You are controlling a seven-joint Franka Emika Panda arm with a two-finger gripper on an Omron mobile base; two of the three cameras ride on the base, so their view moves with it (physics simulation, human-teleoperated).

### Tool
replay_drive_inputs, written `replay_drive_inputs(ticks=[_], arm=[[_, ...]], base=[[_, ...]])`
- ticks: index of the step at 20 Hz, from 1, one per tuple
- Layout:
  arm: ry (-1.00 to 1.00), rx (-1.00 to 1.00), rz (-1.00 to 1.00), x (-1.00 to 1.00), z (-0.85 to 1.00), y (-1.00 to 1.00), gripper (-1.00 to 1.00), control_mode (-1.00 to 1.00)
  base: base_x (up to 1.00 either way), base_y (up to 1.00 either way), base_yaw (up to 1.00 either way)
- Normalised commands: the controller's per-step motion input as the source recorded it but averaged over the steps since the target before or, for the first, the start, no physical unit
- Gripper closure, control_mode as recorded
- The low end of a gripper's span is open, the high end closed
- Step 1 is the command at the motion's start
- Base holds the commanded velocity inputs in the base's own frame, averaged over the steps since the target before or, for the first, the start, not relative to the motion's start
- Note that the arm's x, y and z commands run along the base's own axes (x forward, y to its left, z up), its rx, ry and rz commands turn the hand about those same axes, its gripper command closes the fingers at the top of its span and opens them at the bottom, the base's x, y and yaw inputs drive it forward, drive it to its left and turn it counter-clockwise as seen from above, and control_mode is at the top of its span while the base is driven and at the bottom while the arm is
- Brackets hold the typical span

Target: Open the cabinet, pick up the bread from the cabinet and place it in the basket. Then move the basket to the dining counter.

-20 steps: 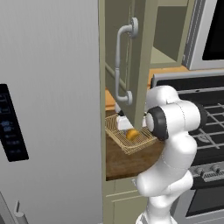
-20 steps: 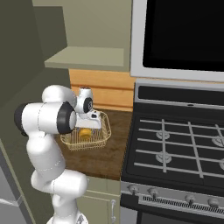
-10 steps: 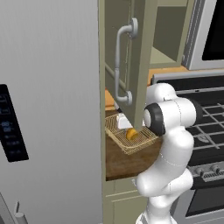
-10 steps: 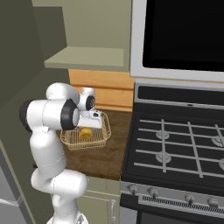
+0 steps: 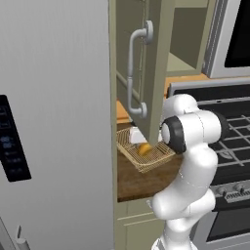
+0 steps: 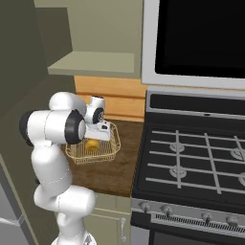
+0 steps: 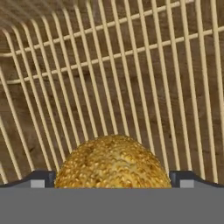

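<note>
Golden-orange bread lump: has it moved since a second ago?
Yes. The bread has shifted slightly left in the tan wire-mesh basket, just below the olive cabinet door.

no text, label, brand or number can be read anywhere. the dark panel (image 5: 13, 139) on the fridge (image 5: 53, 97) carries faint bluish marks, too small and blurred to make out.
</note>
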Motion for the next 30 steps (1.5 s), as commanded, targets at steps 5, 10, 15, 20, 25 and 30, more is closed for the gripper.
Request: replay_drive_inputs(ticks=[5,10,15,20,25,30], arm=[[-0.39,0.08,0.0,0.0,-1.0,0.78,-1.0,-1.0],[-0.38,0.0,0.0,-0.03,-1.0,0.79,-1.0,-1.0],[-0.41,0.0,0.0,-0.36,-1.0,0.84,-1.0,-1.0],[-0.38,-0.03,-0.01,-0.64,-1.0,0.67,-1.0,-1.0],[-0.3,-0.05,-0.05,-0.67,-1.0,0.62,-1.0,-1.0],[-0.24,-0.01,-0.06,0.3,-1.0,0.27,-1.0,-1.0]], base=[[0.0,0.0,0.0],[0.0,0.0,0.0],[0.0,0.0,0.0],[0.0,0.0,0.0],[0.0,0.0,0.0],[0.0,0.0,0.0]])
